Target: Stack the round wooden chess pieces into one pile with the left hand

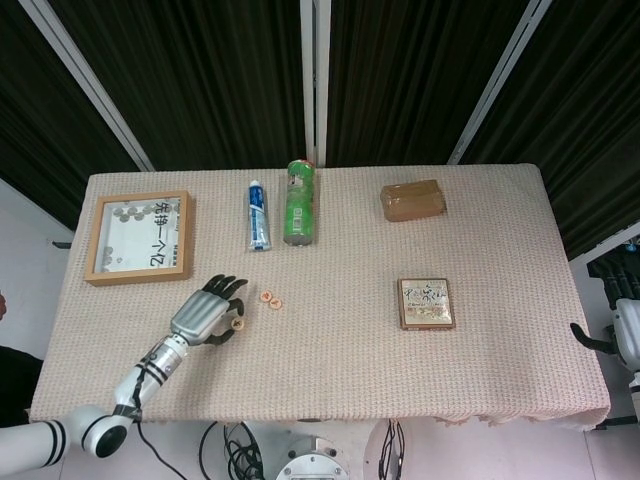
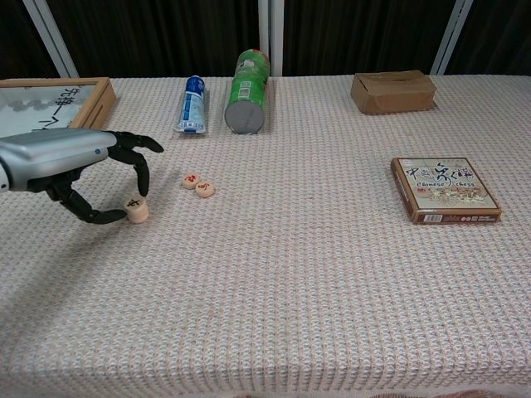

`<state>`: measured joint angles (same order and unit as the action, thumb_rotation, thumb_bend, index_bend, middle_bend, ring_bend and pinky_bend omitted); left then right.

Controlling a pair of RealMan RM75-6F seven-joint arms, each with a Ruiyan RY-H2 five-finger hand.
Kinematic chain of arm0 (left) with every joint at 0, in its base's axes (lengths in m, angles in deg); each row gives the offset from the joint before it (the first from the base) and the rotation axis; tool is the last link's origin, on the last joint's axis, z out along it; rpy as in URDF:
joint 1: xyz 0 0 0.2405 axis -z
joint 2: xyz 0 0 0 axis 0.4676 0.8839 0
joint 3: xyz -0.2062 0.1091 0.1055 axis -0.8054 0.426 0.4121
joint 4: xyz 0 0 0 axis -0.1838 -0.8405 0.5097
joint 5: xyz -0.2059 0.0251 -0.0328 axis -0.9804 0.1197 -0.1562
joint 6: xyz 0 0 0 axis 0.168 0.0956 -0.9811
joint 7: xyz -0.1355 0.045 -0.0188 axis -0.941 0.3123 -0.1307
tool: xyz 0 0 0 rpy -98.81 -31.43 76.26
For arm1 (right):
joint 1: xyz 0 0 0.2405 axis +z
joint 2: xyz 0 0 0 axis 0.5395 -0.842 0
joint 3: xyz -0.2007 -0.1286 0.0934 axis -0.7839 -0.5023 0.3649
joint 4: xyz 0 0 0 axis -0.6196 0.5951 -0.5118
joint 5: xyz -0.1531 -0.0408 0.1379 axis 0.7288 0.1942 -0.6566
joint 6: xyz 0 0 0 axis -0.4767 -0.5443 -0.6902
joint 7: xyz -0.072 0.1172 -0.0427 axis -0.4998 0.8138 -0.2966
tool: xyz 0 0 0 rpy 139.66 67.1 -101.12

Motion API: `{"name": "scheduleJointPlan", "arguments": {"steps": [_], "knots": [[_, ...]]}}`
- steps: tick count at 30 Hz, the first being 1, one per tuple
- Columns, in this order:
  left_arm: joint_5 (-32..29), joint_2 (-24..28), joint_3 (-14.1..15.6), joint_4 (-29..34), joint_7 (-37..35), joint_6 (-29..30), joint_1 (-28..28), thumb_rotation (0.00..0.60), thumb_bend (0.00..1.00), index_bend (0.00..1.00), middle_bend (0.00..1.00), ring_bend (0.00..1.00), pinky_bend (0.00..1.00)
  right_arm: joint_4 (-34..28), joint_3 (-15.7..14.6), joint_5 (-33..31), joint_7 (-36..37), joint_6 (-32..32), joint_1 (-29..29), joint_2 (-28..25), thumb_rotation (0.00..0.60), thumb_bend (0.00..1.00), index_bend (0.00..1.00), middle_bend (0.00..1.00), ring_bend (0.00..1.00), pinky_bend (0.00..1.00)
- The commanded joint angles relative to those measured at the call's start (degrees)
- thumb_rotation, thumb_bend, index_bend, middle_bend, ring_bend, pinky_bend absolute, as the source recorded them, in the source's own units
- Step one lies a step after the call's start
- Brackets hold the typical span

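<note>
Left hand [image 2: 79,170] at frame left pinching a stack of two pieces [image 2: 137,209], two single pieces [image 2: 197,184] just right on the table [image 2: 315,274], right hand's state unclear.

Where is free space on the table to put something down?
Bare cloth lies between the two loose chess pieces and the chess box, and along the whole near edge. It is crowded around the left hand and behind it: frame, toothpaste, green can.

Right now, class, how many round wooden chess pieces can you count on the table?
4. Two stacked chess pieces are at the left hand's fingertips; the third piece and fourth piece lie side by side to its right. The lower stacked piece is partly hidden.
</note>
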<state>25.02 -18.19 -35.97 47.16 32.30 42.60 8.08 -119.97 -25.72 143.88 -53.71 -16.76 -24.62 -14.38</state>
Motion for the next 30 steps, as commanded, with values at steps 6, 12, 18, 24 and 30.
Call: {"name": "scheduleJointPlan", "arguments": {"steps": [6,12,18,24,30], "knots": [[0.77,3.51,-0.34,6.69,2.71,2.76,-0.74,0.6,0.31,0.32,0.04,0.0,0.0,0.34,-0.02,-0.15,0.38,0.01,-0.14,-0.09,0.6,0.2,0.0,0.0,0.0,0.0],[-0.26,3.96,-1.2,11.37,6.11,1.91,0.45,0.6,0.31,0.32,0.04,0.0,0.0,0.72,-0.07,0.04,0.87,-0.17,-0.04,0.3,0.6,0.2,0.0,0.0,0.0,0.0],[-4.7,1.18,-3.4,11.57,10.23,-2.66,4.46,0.6,0.31,0.31,0.03,0.0,0.0,1.21,-0.11,0.29,1.99,0.25,-0.4,0.36,0.6,0.2,0.0,0.0,0.0,0.0],[-10.82,-2.64,-5.15,8.87,15.33,-6.29,8.53,0.6,0.31,0.31,0.03,0.0,0.0,2.2,-0.17,0.46,3.61,0.25,-0.73,0.2,0.6,0.2,0.0,0.0,0.0,0.0],[-14.78,-5.64,-7.0,3.27,16.94,-9.68,12.93,0.6,0.31,0.32,0.03,0.0,0.0,2.89,-0.2,0.97,4.89,0.25,-0.79,0.42,0.6,0.2,0.0,0.0,0.0,0.0]]}}
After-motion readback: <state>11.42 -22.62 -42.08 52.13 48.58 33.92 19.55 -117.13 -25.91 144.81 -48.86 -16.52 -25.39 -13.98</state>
